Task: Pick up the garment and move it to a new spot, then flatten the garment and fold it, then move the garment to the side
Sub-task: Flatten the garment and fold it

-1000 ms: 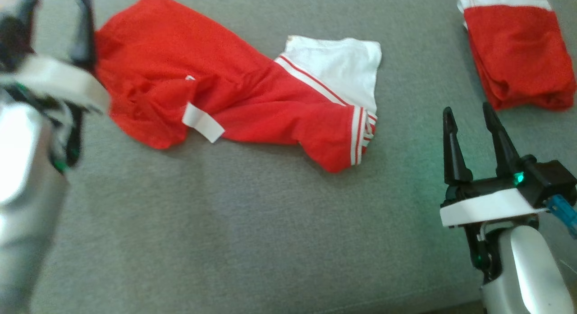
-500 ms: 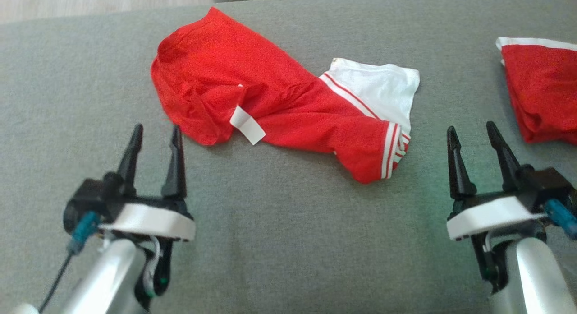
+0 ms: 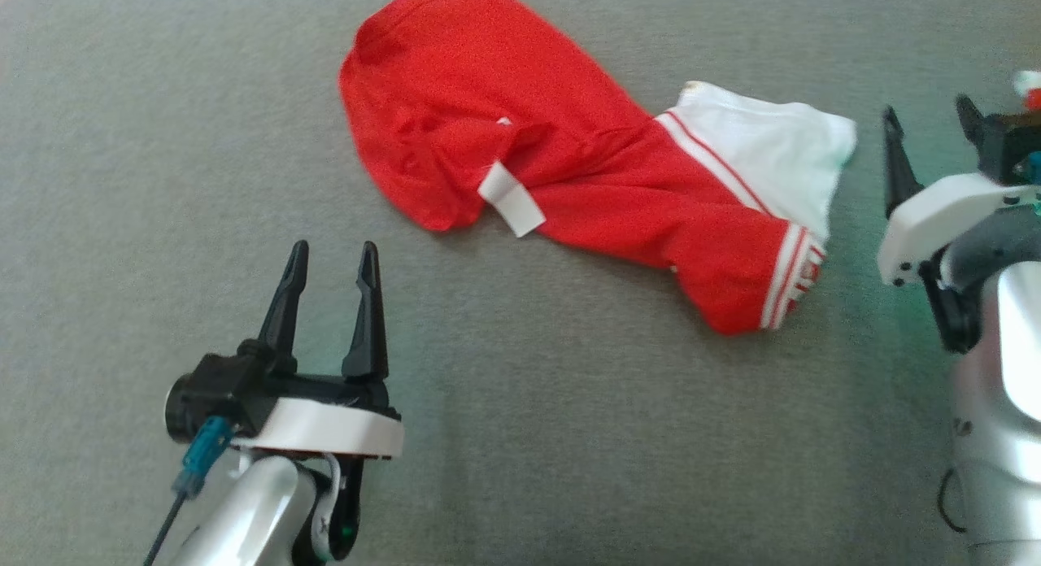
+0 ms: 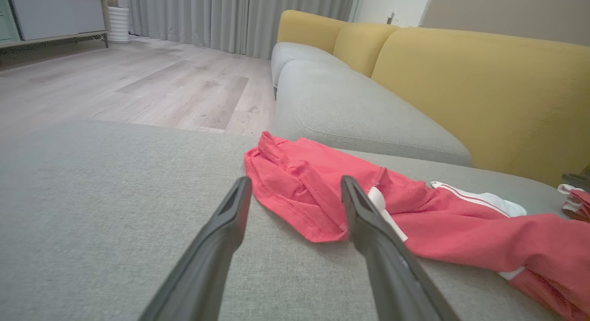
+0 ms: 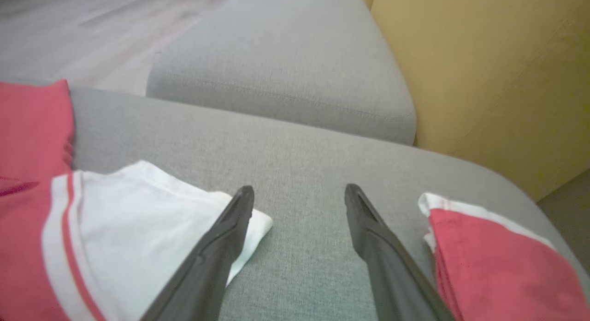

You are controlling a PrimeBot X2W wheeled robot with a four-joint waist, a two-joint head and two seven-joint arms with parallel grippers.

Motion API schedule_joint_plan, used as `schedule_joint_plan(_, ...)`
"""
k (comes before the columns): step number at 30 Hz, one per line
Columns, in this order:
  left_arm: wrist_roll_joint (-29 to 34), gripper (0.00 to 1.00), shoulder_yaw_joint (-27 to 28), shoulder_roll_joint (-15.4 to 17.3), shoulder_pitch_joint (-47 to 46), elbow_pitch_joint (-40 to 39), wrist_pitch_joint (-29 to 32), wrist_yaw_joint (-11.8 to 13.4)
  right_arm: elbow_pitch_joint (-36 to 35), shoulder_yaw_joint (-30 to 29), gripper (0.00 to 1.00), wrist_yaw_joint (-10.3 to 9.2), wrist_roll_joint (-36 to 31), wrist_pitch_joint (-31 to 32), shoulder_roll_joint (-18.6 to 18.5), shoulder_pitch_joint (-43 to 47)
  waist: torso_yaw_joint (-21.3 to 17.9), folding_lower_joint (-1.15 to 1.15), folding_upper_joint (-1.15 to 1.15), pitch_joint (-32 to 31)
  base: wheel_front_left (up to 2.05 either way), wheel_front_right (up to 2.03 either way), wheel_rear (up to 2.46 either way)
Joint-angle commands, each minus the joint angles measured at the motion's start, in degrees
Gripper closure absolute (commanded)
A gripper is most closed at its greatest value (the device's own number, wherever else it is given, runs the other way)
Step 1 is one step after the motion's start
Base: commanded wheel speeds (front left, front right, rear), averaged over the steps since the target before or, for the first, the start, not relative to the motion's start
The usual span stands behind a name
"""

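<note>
The garment (image 3: 569, 167) runs lengthwise from ahead of the left pincer (image 3: 333, 249) to just beside the right pincer (image 3: 927, 109), both spread apart and empty.

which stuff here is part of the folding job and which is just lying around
In the job: crumpled red and white garment; left end effector and right end effector, both open; grey surface under it.
Just lying about: folded red garment at the right; yellow sofa back; grey sofa seat.
</note>
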Motion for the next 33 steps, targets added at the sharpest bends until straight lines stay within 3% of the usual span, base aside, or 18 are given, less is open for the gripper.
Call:
schedule_joint_plan(1,0.87,0.0,1.65,0.42,-0.93,-1.96,-0.74,0.42,1.43,0.78,0.0,-0.04,0.16,0.88,-1.23,-2.31,2.72,-0.01,0.0,1.44,0.0,0.0,0.0)
schedule_joint_plan(9,1.15,0.0,1.93,-0.12,0.11,-2.06,-1.1,0.6,14.3,-0.53,0.0,-0.04,3.81,2.26,-3.21,-6.61,6.58,-0.01,0.0,3.02,0.0,0.0,0.0)
schedule_joint_plan(10,1.2,0.0,1.97,-0.14,0.17,-2.04,-1.13,0.57,15.62,-0.81,0.25,-0.04,4.44,2.58,-3.21,-6.96,6.81,-0.01,0.0,3.03,0.0,0.0,0.0)
schedule_joint_plan(11,1.2,0.0,1.97,-0.14,0.17,-2.04,-1.13,0.57,15.62,-0.81,0.25,-0.04,4.44,2.58,-3.21,-6.96,6.81,-0.01,0.0,3.03,0.0,0.0,0.0)
schedule_joint_plan(14,1.27,0.0,2.11,-0.21,0.31,-1.93,-1.2,0.53,18.61,-0.86,0.92,-0.04,6.89,2.35,-3.12,-7.97,7.16,-0.01,0.0,2.81,0.0,0.0,0.0)
schedule_joint_plan(15,1.26,0.0,2.21,-0.2,0.38,-1.85,-1.22,0.56,18.98,-0.79,1.0,-0.04,7.92,1.26,-3.03,-8.36,7.16,-0.01,0.0,2.61,0.0,0.0,0.0)
schedule_joint_plan(24,1.08,0.0,2.98,0.53,2.06,-1.26,-1.28,1.13,17.01,5.18,1.0,-0.04,9.79,-8.06,-4.6,-13.04,4.39,-0.01,0.0,-1.62,0.0,0.0,0.0)
schedule_joint_plan(30,0.7,0.0,2.69,0.77,3.48,-0.86,-1.03,1.3,10.12,10.94,1.0,-0.04,11.75,-9.51,-7.13,-15.73,2.31,-0.01,0.0,-5.57,0.0,0.0,0.0)
schedule_joint_plan(33,0.34,0.0,2.71,1.17,4.68,-0.9,-0.71,1.69,3.18,15.63,1.0,-0.04,14.14,-8.16,-8.2,-14.08,1.32,-0.01,0.0,-7.65,0.0,0.0,0.0)
